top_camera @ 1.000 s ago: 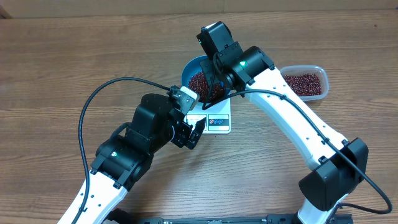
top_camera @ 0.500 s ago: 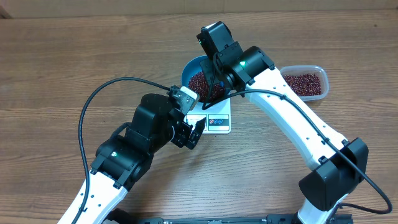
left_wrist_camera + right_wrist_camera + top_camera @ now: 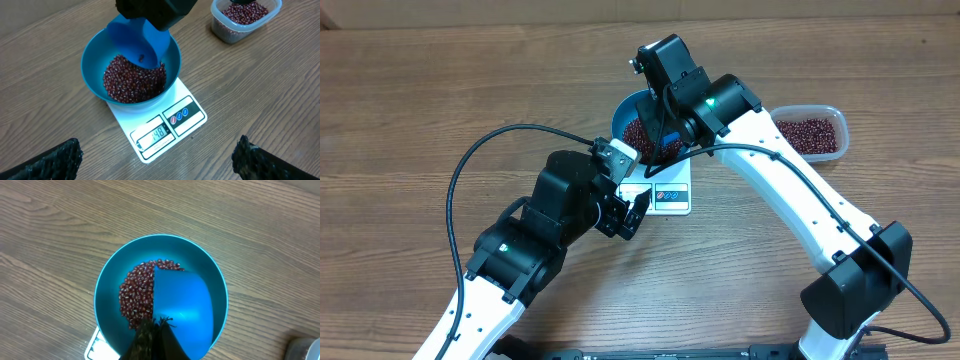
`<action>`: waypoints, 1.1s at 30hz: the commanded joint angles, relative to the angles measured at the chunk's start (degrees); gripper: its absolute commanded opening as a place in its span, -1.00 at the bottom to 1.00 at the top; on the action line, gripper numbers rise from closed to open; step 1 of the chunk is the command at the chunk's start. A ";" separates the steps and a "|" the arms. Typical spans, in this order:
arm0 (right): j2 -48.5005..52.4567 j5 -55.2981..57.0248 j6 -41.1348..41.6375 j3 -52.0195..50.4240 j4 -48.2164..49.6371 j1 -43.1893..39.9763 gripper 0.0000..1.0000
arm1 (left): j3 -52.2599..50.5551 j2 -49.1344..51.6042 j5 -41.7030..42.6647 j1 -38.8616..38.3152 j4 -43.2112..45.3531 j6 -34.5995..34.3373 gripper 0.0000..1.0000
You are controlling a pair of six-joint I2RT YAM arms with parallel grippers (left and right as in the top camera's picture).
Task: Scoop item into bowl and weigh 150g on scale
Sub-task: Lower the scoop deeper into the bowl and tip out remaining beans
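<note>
While the right gripper (image 3: 151, 337) clamps the scoop (image 3: 182, 307), the scale (image 3: 175, 131) reads 148 (left gripper (image 3: 157, 150) spread wide).

Wooden table (image 3: 400, 90), seen from above and from two lower views. Nearly the whole field was filled by its top in all three. The surface was finished in a mid-brown wood grain, with long streaks laid from left to right in the overhead view and darker bands scattered among them. Along the far edge a paler, plain tan strip (image 3: 470, 10) was seen; what it was could not be told. The tabletop was evenly lit, and only soft shadows were cast.
</note>
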 commanded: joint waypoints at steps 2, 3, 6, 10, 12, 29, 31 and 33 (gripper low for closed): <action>-2.71 -0.74 0.28 2.19 0.35 0.37 -0.93 | -0.31 0.24 0.00 0.11 0.02 -0.35 0.99; -2.71 -0.76 0.31 2.16 0.35 0.37 -0.93 | -0.31 0.24 0.00 0.11 0.02 -0.35 0.99; -2.71 -1.81 0.31 2.16 0.39 0.37 -0.93 | -0.31 0.24 0.00 0.11 0.02 -0.35 0.99; -2.71 -3.26 0.31 2.19 0.39 0.35 -0.93 | -0.31 0.24 0.00 0.11 0.02 -0.35 0.99; -2.71 -3.30 0.31 2.16 0.39 0.31 -0.93 | -0.31 0.24 0.00 0.11 0.04 -0.35 0.99; -2.71 -3.06 0.26 2.16 0.39 0.11 -0.93 | -0.31 0.24 0.00 0.11 0.04 -0.35 0.99; -2.71 -3.04 0.26 2.19 0.39 0.11 -0.93 | -0.31 0.24 0.00 0.11 0.04 -0.37 0.99; -2.71 -2.89 0.24 2.19 0.37 0.11 -0.93 | -0.31 0.24 0.00 0.11 0.02 -0.35 0.99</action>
